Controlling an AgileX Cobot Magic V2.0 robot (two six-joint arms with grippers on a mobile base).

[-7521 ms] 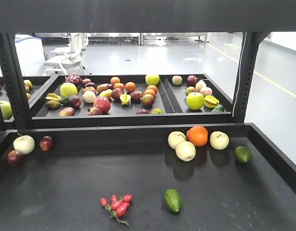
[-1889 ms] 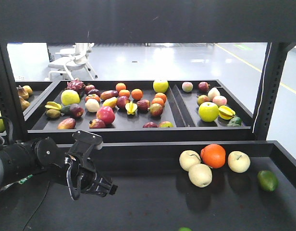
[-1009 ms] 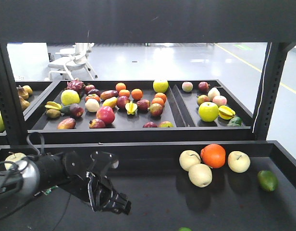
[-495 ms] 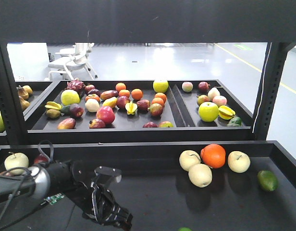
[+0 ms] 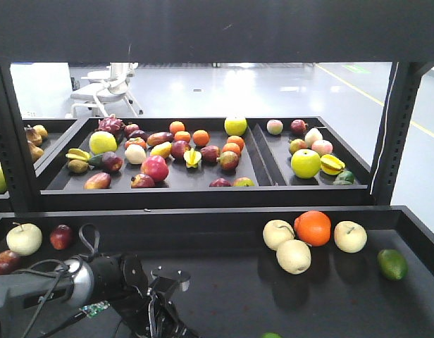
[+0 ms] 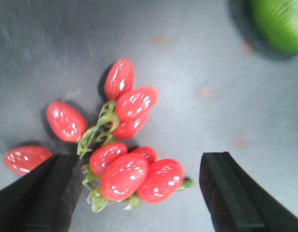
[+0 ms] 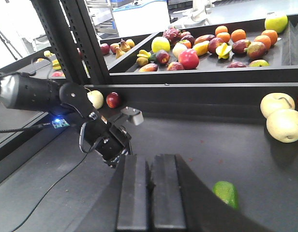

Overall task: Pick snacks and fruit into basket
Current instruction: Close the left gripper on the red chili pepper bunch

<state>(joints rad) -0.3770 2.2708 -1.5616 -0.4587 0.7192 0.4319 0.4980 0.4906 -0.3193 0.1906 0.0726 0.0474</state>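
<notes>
- Down on the black shelf (image 5: 330, 296), at 7 o'clock in the front view, the left arm (image 5: 97, 285) bends low over the deck. I judge it the nearer arm to the red fruit.
- Right gripper (image 7: 149, 162): fingers pressed together with nothing between them, hanging well apart from the bunch.
- Left gripper (image 6: 132, 193): spread wide and clamping nothing, with one finger low on the left and one low on the right in its wrist view.
- Green oval fruit (image 7: 225, 192): lies on the deck at 3 o'clock of the right gripper, and at 1 o'clock from the bunch, apart from it.
- Bunch of red fruits (image 6: 128, 126): lies on the deck with its fat lower cluster inside the left gripper's gap. Its stem runs from 6 o'clock up to 12 o'clock — across the closing line — so a squeeze should meet that cluster. One berry at 9 o'clock sits beside the finger on that side and may get caught.
- Basket: in none of the views.
</notes>
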